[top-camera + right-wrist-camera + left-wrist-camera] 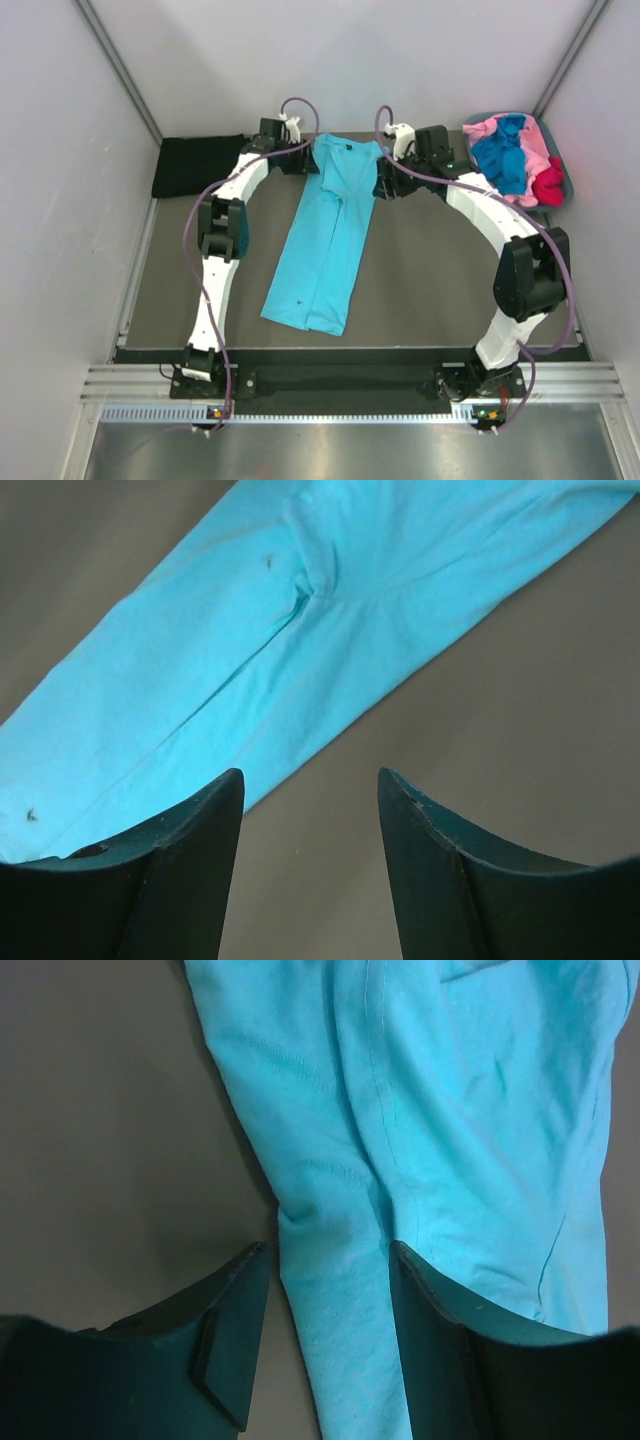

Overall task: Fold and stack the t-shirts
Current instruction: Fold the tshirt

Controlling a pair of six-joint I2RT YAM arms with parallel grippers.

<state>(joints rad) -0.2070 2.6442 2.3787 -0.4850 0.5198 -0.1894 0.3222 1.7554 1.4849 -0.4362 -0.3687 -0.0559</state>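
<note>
A light turquoise t-shirt (pixel 325 240) lies folded lengthwise in a long strip down the middle of the dark mat. My left gripper (pixel 303 163) is at its far left corner. In the left wrist view the left gripper (pixel 325 1250) is open, with a narrow fold of the turquoise t-shirt (pixel 450 1110) between the jaws. My right gripper (pixel 385 183) is at the shirt's far right side. In the right wrist view it (pixel 310 775) is open and empty over bare mat, just beside the edge of the turquoise t-shirt (pixel 250 630). A black t-shirt (pixel 195 165) lies folded at the far left.
A grey-blue tub (pixel 568 188) at the far right holds a pink t-shirt (pixel 488 128), a royal blue t-shirt (pixel 505 160) and a red t-shirt (pixel 548 185). White walls close in the mat (pixel 430 280) on three sides.
</note>
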